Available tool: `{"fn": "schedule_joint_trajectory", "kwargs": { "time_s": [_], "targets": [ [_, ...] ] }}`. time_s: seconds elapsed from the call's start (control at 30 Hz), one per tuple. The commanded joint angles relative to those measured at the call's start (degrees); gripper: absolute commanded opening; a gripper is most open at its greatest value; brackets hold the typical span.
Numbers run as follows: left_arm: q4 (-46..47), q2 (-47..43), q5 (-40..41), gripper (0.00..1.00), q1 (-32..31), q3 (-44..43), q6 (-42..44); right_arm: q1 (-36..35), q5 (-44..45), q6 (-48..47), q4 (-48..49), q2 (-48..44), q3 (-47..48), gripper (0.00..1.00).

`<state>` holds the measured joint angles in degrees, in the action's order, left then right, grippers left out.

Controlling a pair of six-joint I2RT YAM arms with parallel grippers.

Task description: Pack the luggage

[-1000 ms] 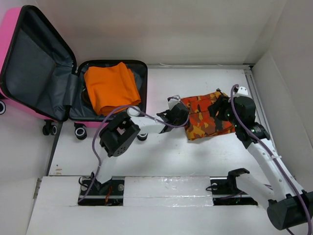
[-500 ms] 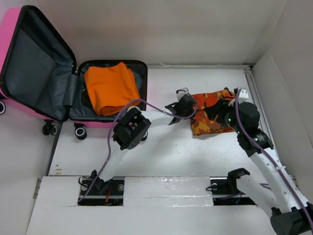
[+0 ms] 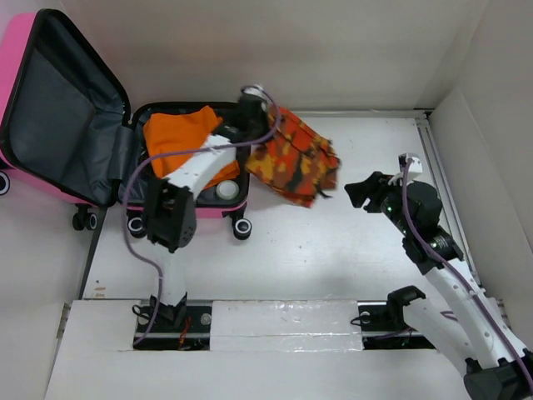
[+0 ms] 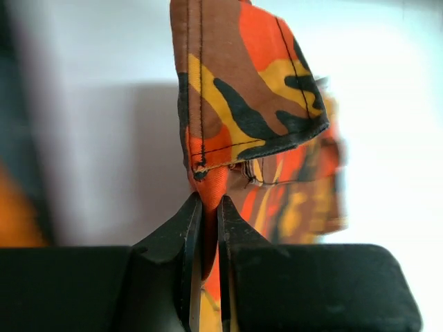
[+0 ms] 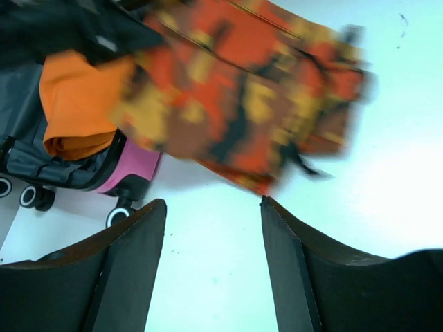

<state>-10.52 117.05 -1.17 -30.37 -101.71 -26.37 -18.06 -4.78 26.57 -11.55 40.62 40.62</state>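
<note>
I count one luggage (image 3: 71,108), two garments and my two arms. The luggage lies opened flat at the far left of the table (image 3: 350,275). Its lid leans off the left edge and its base tray sits just right of the hinge. Its long axis runs left to right, and the black wheels (image 3: 137,225) point toward me.

One plain orange garment (image 3: 179,133) fills the base. The left gripper (image 4: 205,200) is pinched tight on a hem of the one camouflage garment (image 3: 291,158). It holds the garment up at the base's far right corner. The cloth hangs across that rim and out above the table.

The right gripper (image 3: 356,193) hovers well apart to the right with its jaws spread wide. White table lies between it and the luggage. Walls close the far and right sides.
</note>
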Motion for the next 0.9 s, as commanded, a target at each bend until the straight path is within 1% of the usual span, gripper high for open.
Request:
{"fn": "schedule_joint_trajectory", "kwargs": {
  "time_s": [0.0, 0.07, 0.1, 0.17, 0.2, 0.3, 0.33, 0.37, 0.43, 0.5, 0.6, 0.63, 0.73, 0.8, 0.87],
  "targets": [
    [-1.3, -14.3, 3.5, 0.0, 6.4, -4.6, 5.7, -1.3, -1.0, 0.7, 5.3, 1.5, -1.0, 0.63],
    [-1.3, -16.9, 3.5, 0.0, 9.8, -2.7, 5.0, -1.8, -1.0, 0.7, 5.8, 2.3, -1.0, 0.63],
    [-2.0, -18.9, 3.5, 0.0, 13.5, -1.4, 3.9, -2.4, -1.0, 0.0, 5.8, 2.3, -1.0, 0.63],
    [-2.0, -20.4, 1.6, 0.0, 17.6, 0.9, 2.7, -2.4, -1.0, -0.5, 5.8, 2.3, -1.5, 0.63],
    [-2.0, -21.0, 1.0, 0.0, 22.0, 2.3, 2.1, -2.4, -0.4, -0.6, 5.8, 2.3, -2.0, 0.63],
    [-0.6, -21.5, -2.0, 0.0, 28.2, 8.2, 1.0, -2.9, -0.9, -0.6, 6.9, 2.3, -2.6, 0.63],
    [-0.6, -21.0, -3.5, 0.0, 32.2, 9.6, 1.0, -2.9, -1.5, -0.6, 6.9, 2.3, -2.6, 0.63],
    [0.0, -21.0, -5.6, 0.0, 34.0, 12.5, 0.4, -2.9, -1.5, -0.6, 6.9, 2.3, -3.1, 0.63],
    [0.7, -21.0, -3.1, 0.0, 37.3, 15.1, 0.4, -3.5, -2.0, -0.6, 7.4, 2.3, -3.1, 0.63],
    [2.2, -21.0, -0.8, 0.0, 38.9, 19.1, 0.4, -3.5, -2.0, -0.6, 7.4, 1.7, -3.1, 0.63],
    [1.5, -21.6, 2.8, 0.0, 42.0, 20.5, -1.1, -4.0, -2.6, -0.6, 7.9, 1.7, -3.6, 0.63],
    [0.9, -21.6, 3.4, 0.0, 42.7, 20.5, -1.7, -4.6, -2.6, -0.6, 7.9, 1.7, -3.6, 0.63],
    [-0.9, -23.5, 9.1, 0.0, 44.9, 20.5, -3.2, -5.8, -2.6, -0.6, 8.5, 1.7, -4.1, 0.63],
    [-0.4, -24.6, 10.0, 0.0, 46.2, 20.5, -3.2, -6.5, -2.6, 0.1, 9.1, 1.7, -4.7, 0.63],
    [-2.6, -23.9, 10.1, 0.0, 46.2, 19.0, -3.2, -7.2, -2.6, 0.1, 9.8, 1.7, -5.2, 0.63]
  ]
}}
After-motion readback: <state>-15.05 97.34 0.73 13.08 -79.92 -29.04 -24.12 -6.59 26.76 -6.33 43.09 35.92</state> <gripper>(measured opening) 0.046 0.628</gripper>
